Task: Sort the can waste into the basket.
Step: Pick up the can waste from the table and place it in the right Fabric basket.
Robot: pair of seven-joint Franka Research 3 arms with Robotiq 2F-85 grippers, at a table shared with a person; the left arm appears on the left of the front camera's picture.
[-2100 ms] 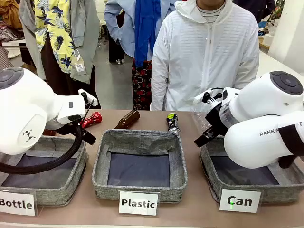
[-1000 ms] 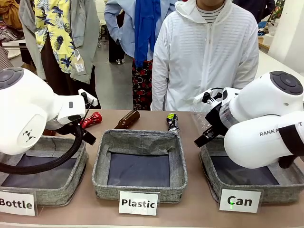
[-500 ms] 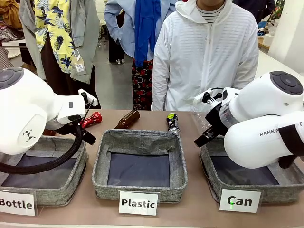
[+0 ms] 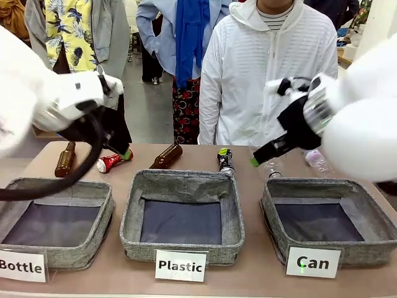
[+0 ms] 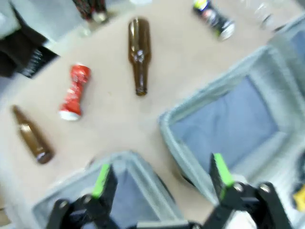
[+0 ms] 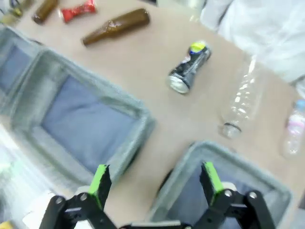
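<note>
L gripper (image 5: 160, 171): jaws wide apart, holding nothing, up in the air left of the "Plastic" basket (image 4: 183, 179). R gripper (image 6: 155, 177): jaws also apart, holding nothing, up to the right of it. Red can (image 4: 110, 162) lies on its side on the table beyond that basket's far-left corner. Black can (image 4: 225, 159) lies just behind its far-right corner. "Can" basket (image 4: 276, 231) sits right of it, w/ both cans outside it. Brown bottle (image 4: 166, 156) lies behind its far rim, betw. the cans.

L arm (image 4: 65, 102) & R arm (image 4: 366, 118) both up high, jaws wide apart, empty.
</note>
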